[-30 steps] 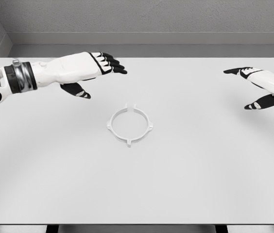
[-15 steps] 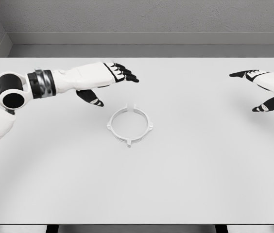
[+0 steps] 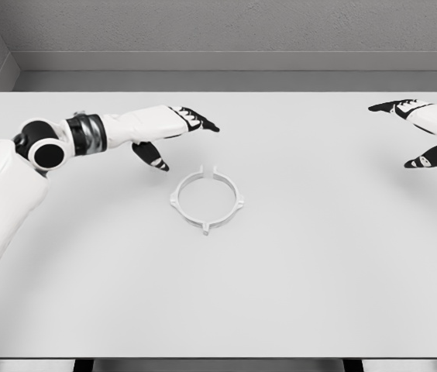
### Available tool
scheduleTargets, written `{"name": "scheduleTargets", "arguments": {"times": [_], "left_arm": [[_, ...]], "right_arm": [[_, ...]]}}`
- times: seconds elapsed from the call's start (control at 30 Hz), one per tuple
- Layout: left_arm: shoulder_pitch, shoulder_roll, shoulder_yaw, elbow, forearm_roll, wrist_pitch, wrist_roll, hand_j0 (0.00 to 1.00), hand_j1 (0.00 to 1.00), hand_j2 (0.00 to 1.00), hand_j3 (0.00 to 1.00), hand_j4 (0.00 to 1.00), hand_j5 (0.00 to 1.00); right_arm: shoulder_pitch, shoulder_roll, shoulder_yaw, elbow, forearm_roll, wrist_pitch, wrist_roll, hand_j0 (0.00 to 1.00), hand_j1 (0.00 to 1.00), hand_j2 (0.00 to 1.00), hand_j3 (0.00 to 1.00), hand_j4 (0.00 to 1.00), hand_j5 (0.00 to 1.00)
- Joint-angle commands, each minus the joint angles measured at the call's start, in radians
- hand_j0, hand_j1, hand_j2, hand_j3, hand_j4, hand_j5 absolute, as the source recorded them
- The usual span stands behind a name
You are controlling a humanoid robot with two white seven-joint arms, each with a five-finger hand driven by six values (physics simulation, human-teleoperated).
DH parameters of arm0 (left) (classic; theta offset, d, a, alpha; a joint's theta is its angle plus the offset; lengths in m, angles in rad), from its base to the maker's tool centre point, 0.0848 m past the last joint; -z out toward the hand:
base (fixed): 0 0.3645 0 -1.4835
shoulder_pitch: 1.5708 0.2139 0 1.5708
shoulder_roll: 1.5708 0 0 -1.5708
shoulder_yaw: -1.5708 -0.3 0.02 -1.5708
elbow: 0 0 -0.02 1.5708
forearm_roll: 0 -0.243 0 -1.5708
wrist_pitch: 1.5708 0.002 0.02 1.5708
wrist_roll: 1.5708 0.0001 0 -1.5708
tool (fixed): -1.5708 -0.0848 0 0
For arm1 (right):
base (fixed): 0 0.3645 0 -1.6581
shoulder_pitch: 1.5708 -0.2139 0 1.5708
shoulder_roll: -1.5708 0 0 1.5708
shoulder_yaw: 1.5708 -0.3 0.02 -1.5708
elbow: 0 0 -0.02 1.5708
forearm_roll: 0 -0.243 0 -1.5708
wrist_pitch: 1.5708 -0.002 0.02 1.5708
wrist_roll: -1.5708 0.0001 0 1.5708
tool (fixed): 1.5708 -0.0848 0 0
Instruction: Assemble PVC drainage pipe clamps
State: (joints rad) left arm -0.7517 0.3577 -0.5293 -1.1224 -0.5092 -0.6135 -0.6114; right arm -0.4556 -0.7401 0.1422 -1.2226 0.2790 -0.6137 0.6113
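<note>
Clamp ring (image 3: 208, 198) lies flat at the table's (image 3: 319, 271) middle, untouched. I judge this the reach: my left hand (image 3: 173, 132) hovers just to its far left, fingers spread, holding nothing. Next I must lower onto its rim. My right hand (image 3: 424, 132) waits far right, open.
</note>
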Motion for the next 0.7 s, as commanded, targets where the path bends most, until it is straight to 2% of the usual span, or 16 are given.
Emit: {"name": "scheduleTargets", "arguments": {"times": [0.0, 0.33, 0.53, 0.67], "left_arm": [[0.0, -0.023, 0.002, 0.032, -0.006, 0.003, 0.001, 1.0, 1.0, 1.0, 1.0, 1.0, 1.0], [-0.009, -0.086, -0.001, 0.061, -0.054, 0.003, 0.001, 1.0, 1.0, 1.0, 1.0, 1.0, 1.0], [-0.011, -0.092, 0.006, 0.076, -0.057, 0.003, 0.001, 1.0, 1.0, 1.0, 1.0, 1.0, 1.0], [-0.012, -0.075, 0.138, 0.09, -0.104, 0.003, 0.001, 1.0, 1.0, 1.0, 1.0, 1.0, 1.0]], "right_arm": [[0.0, 0.001, -0.001, 0.0, -0.006, 0.003, 0.0, 1.0, 1.0, 1.0, 1.0, 1.0, 1.0], [0.006, 0.001, -0.001, 0.0, -0.007, 0.003, 0.0, 1.0, 1.0, 1.0, 1.0, 1.0, 1.0], [0.005, 0.002, 0.0, -0.002, -0.007, 0.003, 0.0, 1.0, 1.0, 1.0, 1.0, 1.0, 1.0], [0.005, 0.002, 0.0, -0.002, -0.007, 0.003, 0.0, 1.0, 1.0, 1.0, 1.0, 1.0, 1.0]]}}
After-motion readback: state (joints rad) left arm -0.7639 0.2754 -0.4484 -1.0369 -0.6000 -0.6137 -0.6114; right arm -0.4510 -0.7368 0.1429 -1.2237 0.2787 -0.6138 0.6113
